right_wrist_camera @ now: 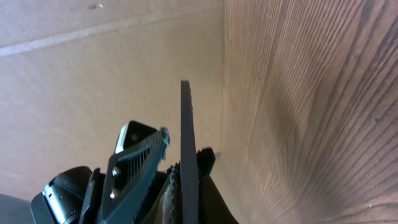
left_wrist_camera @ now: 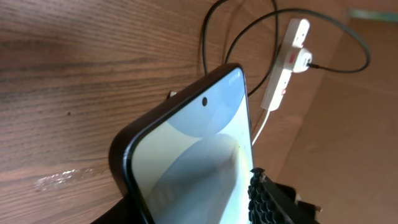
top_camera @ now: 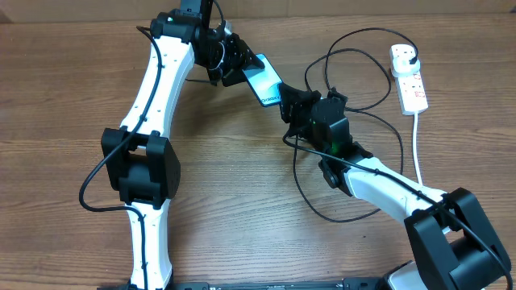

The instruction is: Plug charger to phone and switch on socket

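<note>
The phone [top_camera: 262, 79] has a light blue-white screen and is held off the table between both arms. My left gripper [top_camera: 234, 68] is part open at its upper-left end; in the left wrist view the phone [left_wrist_camera: 193, 155] fills the jaws [left_wrist_camera: 205, 211]. My right gripper [top_camera: 289, 103] is at its lower-right end. In the right wrist view the phone [right_wrist_camera: 186, 124] shows edge-on as a thin dark slab pinched between the fingers [right_wrist_camera: 186, 186]. The charger cable [top_camera: 355, 32] loops over the table, with its white plug in the socket [top_camera: 409, 79]. The socket also shows in the left wrist view [left_wrist_camera: 283, 74]. The connector tip is not visible.
The socket's thick white cord [top_camera: 416, 145] runs toward the front right. Black cable loops [top_camera: 322, 213] lie around and under the right arm. The table's far edge is just behind the left gripper.
</note>
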`<state>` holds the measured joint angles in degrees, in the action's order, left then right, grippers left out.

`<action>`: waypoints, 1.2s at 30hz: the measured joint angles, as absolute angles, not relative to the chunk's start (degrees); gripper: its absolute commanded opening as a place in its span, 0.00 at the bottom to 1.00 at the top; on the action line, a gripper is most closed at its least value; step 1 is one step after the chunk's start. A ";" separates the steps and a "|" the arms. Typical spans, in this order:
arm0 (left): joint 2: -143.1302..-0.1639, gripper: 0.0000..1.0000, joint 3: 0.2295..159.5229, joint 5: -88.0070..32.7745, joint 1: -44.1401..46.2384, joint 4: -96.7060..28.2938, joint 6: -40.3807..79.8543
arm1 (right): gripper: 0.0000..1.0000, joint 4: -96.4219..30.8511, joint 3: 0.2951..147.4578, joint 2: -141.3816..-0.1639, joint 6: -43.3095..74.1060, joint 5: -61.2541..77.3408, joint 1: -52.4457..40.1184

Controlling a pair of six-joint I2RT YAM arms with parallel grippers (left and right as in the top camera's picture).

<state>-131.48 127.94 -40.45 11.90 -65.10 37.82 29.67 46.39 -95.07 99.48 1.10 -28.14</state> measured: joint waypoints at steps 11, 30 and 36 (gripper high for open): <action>-131.66 0.40 127.90 -46.39 11.14 -59.07 40.32 | 0.04 30.39 47.22 -94.54 97.27 7.05 -27.75; -132.79 0.04 127.87 -60.55 9.08 -57.89 31.46 | 0.04 33.17 47.27 -93.36 87.05 14.09 -27.68; -132.81 0.04 127.87 -63.18 8.88 -57.56 31.07 | 0.20 32.93 47.31 -92.82 85.89 14.72 -27.68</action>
<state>-132.81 127.87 -63.18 8.88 -57.56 31.07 32.93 47.31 -92.82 85.89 14.72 -27.68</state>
